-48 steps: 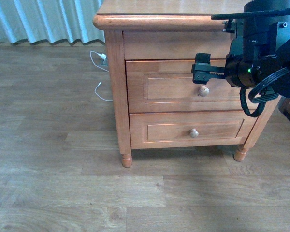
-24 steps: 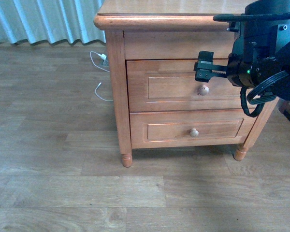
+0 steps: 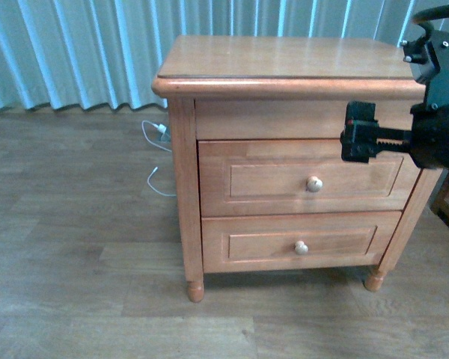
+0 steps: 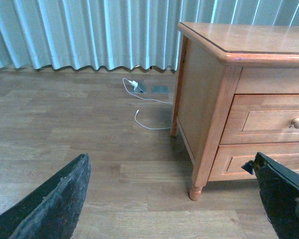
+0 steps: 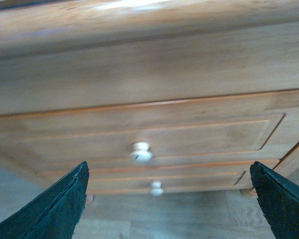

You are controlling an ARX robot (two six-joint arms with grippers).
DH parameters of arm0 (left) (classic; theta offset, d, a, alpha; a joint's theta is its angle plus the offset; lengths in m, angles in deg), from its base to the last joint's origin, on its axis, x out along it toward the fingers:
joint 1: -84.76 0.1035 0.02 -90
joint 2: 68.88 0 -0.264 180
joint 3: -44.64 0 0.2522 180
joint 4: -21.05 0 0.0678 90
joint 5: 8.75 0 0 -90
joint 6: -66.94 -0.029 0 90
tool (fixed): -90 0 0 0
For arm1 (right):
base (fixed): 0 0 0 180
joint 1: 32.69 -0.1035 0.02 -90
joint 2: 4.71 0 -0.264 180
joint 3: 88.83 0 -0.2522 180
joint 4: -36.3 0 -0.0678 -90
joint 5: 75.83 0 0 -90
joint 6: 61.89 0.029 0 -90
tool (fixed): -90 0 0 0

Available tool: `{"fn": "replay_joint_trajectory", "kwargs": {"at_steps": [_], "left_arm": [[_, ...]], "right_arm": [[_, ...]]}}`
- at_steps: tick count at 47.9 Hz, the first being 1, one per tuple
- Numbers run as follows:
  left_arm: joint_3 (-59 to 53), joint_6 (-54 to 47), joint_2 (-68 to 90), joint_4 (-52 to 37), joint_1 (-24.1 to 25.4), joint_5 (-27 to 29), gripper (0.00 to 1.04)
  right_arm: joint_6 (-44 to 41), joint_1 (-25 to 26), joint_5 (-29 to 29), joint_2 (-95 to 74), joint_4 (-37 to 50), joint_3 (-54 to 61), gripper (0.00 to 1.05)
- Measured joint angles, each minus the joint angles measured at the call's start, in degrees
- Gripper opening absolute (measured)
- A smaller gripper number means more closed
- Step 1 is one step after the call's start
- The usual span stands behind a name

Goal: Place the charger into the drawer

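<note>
The drawer (image 3: 303,178) is the taller upper one in the honey-coloured nightstand, and it is closed, with its round pale knob (image 3: 314,183) showing. My right gripper (image 3: 357,142) hangs open in front of the drawer's right end, right of the knob and a little above it. In the right wrist view the drawer front (image 5: 199,134) and knob (image 5: 141,151) lie ahead between the open fingers (image 5: 57,209). My left gripper (image 4: 172,159) is open over the floor, left of the nightstand. The charger is in view left of the nightstand.
A shallower drawer (image 3: 299,241) with the same kind of knob sits closed below. The charger's thin white cable (image 3: 159,161) with a small plug lies on the wooden floor beside the nightstand's left side. Pale blue curtains (image 3: 82,52) hang behind.
The front view has pulled back and tilted up, so the nightstand's top and the curtains now show. My right gripper has shifted from just above the knob to its right.
</note>
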Motion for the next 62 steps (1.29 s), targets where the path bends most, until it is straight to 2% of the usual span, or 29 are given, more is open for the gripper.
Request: {"fn": "replay_joint_trajectory", "kwargs": {"at_steps": [5, 14, 18, 30, 36, 58, 60, 61, 62], "left_arm": [[0.0, 0.0, 0.0, 0.0, 0.0, 0.0, 0.99], [0.0, 0.0, 0.0, 0.0, 0.0, 0.0, 0.99], [0.0, 0.0, 0.0, 0.0, 0.0, 0.0, 0.99], [0.0, 0.0, 0.0, 0.0, 0.0, 0.0, 0.99], [0.0, -0.02, 0.0, 0.0, 0.0, 0.0, 0.99], [0.0, 0.0, 0.0, 0.0, 0.0, 0.0, 0.99], [0.0, 0.0, 0.0, 0.0, 0.0, 0.0, 0.99], [0.0, 0.0, 0.0, 0.0, 0.0, 0.0, 0.99], [0.0, 0.0, -0.02, 0.0, 0.0, 0.0, 0.99]], "right_arm": [[-2.25, -0.74, -2.86, 11.93, -3.54, 8.59, 0.97], [-3.04, -1.22, -3.32, 31.06, -10.99, 18.78, 0.97], [-2.99, -1.2, -3.48, 43.67, -16.92, 23.67, 0.97], [-3.02, 0.98, -4.37, 68.19, -30.8, 30.29, 0.97], [-2.73, 4.66, -3.19, 74.93, -31.12, 32.68, 0.97], [-2.62, 4.83, -3.43, 74.88, -31.15, 32.98, 0.97], [-3.34, 4.22, -0.39, 75.34, -28.02, 34.18, 0.93], [-4.26, 3.91, 2.51, 75.97, -23.54, 36.04, 0.88], [-4.79, 4.35, 2.69, 76.5, -21.05, 37.22, 0.85]]}}
